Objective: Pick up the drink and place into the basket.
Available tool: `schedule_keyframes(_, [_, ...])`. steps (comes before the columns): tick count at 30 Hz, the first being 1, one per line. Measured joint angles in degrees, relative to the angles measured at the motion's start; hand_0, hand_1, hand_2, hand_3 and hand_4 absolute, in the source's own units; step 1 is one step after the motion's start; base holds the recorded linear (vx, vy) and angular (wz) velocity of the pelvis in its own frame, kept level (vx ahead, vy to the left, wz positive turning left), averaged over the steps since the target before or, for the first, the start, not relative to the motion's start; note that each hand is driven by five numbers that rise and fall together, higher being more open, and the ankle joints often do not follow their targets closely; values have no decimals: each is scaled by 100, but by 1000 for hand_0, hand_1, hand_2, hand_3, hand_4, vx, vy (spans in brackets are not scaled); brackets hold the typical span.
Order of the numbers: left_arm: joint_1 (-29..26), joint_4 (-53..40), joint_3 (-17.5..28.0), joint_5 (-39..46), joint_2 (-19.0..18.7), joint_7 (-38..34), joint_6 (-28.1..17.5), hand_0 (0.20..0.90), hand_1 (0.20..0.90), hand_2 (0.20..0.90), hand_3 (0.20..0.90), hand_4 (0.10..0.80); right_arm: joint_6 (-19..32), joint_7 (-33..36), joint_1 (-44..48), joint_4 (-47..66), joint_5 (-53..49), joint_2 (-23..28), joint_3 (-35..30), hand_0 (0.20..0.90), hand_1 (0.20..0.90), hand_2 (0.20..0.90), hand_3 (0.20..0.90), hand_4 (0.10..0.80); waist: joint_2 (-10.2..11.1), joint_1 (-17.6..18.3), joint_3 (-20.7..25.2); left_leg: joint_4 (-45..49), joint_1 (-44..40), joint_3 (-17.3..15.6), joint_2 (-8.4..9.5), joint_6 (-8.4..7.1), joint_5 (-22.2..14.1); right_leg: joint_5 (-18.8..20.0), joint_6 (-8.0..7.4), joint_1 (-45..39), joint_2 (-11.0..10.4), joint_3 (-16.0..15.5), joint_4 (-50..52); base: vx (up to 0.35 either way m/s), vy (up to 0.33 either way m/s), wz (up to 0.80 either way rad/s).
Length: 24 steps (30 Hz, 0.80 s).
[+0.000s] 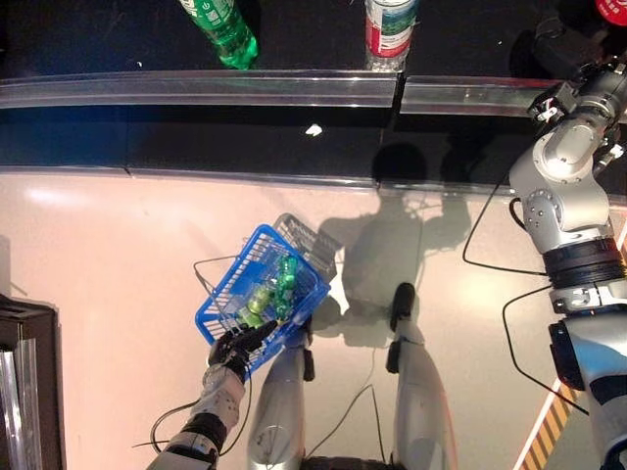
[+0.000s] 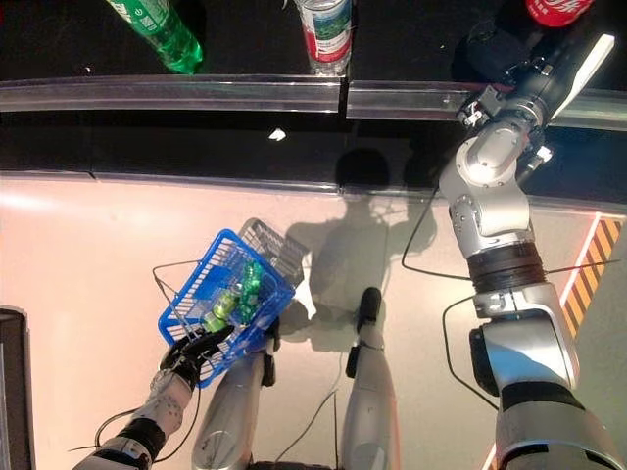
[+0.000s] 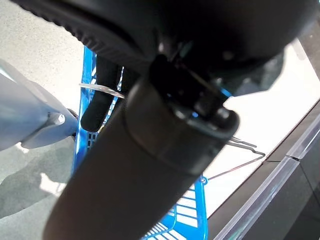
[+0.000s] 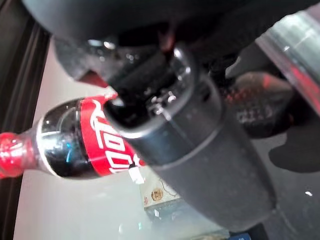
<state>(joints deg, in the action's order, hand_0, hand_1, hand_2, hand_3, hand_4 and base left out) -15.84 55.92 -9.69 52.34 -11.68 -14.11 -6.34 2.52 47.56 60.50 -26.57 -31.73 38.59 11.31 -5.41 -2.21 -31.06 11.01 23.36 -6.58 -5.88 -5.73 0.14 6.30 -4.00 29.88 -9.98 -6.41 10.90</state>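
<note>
Green bottle (image 1: 221,31) and clear bottle (image 1: 389,31) on the dark shelf (image 1: 294,39).

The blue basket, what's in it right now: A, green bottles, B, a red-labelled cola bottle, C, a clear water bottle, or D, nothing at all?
A: green bottles lie inside the blue basket, which the left hand holds by its handle; the cola bottle is up at the right hand.

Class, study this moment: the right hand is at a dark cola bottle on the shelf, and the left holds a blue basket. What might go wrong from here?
1. The cola bottle looks only partly wrapped by the right hand; it may slip when lifted.
2. The blue basket hangs low in the left hand, far from the shelf, so a drop could miss.
3. Green bottles already inside could block it.
</note>
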Motion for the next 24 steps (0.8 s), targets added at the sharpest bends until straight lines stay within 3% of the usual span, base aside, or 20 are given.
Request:
schedule_keyframes(11, [-5, -119, -78, 67, -42, 1, -50, 300, 300, 300, 200, 100, -105, 12, 192, 2, 3, 181, 8, 900, 900, 900, 900, 800, -15, -51, -1, -17, 199, 128, 12, -8, 4, -6, -1, 181, 5, -27, 1, 14, -46, 1])
schedule_keyframes(12, [-5, -126, -78, 67, -43, 1, -67, 300, 300, 300, 200, 100, -115, 14, 203, 2, 3, 221, 14, 573, 573, 573, 518, 418, -15, -66, -1, -18, 222, 128, 13, -11, 6, -6, 0, 204, 5, -26, 2, 7, -50, 0])
schedule_keyframes(13, [-4, -137, -77, 70, -52, 1, -89, 300, 300, 300, 200, 100, -124, 37, 240, 2, 4, 245, 19, 300, 300, 300, 200, 100, -15, -69, 0, -18, 272, 132, 13, -20, 13, -5, 0, 253, 5, -26, 9, 5, -45, 0])
schedule_keyframes(24, [-4, -246, -86, 66, -96, 111, -143, 300, 300, 300, 200, 100, -245, 164, 345, 1, -70, 321, 40, 300, 300, 300, 200, 100, -17, -76, -1, -179, 412, 145, 22, -41, 106, -18, 20, 516, 0, -24, 101, -7, 5, 0])
